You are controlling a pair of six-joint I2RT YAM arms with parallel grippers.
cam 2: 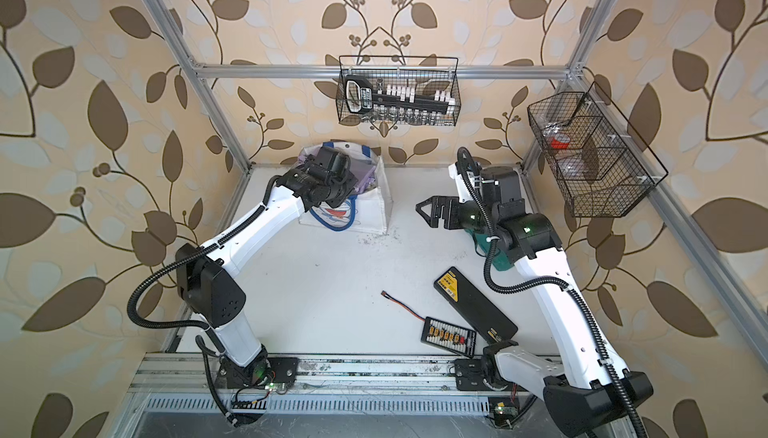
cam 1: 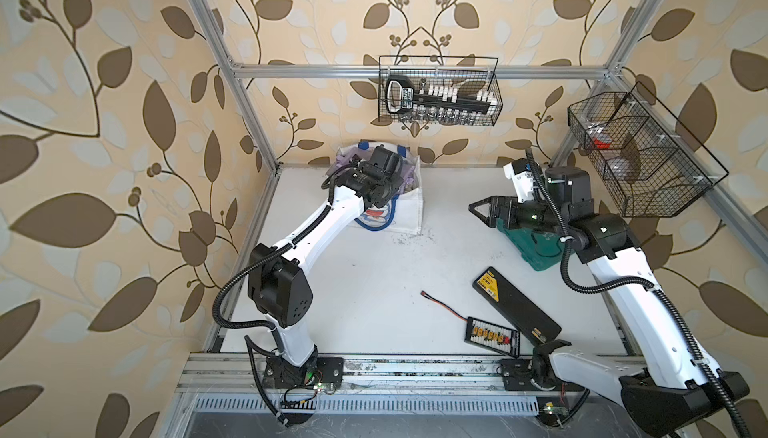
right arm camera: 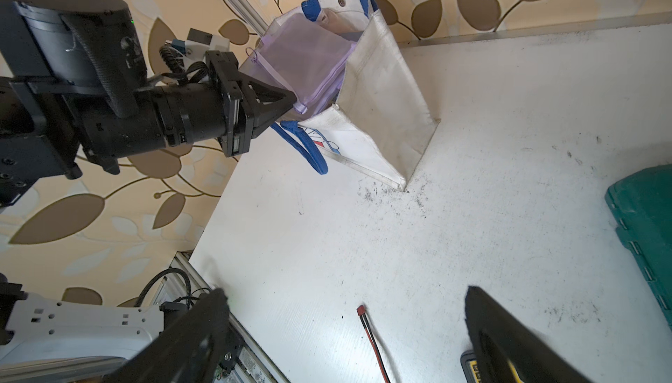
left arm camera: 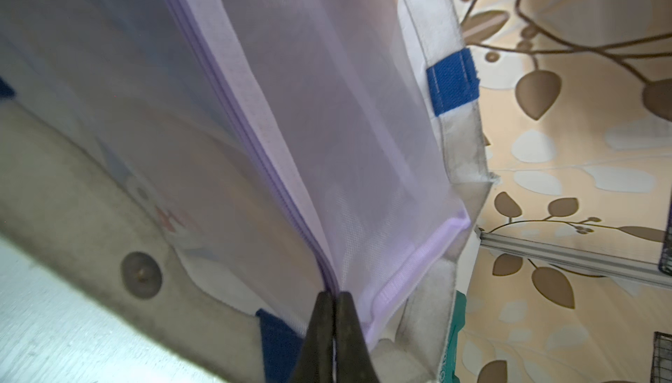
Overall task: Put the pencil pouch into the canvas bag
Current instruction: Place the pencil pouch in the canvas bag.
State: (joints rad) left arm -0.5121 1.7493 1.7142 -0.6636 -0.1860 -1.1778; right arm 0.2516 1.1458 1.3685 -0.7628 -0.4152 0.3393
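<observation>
Ok so from where I'm standing this looks like the drop-in step. The left claw [right arm camera: 292,104] is pinched tight on a corner of the pencil pouch [right arm camera: 309,65], the see-through lilac mesh one, right at the end of its zipper. The pouch hangs into the open mouth of the canvas bag [right arm camera: 381,101], with a fair bit of it poking up above the rim. In both top views the bag sits upper middle of the frame, a little left of centre, at the back edge of the desk [cam 1: 374,274]. The right claw [right arm camera: 344,292] is spread wide with nothing in it, right of centre, near the green tool case [cam 1: 536,251] and well apart from the bag. My guess is it's close but not done. The next move needs the pouch eased lower until it clears the rim. Then the claw has to let go and pull out without snagging the mesh or the blue handle [right arm camera: 302,145]. The bag is soft, so a sideways shove could fold or tip it. As for what's hidden, in the top views the left wrist covers nearly the whole bag mouth, and only slivers of lilac show. No view reaches the bag's bottom, so I can't tell how deep the pouch goes. Can't tell if anything's inside the pouch either.
</observation>
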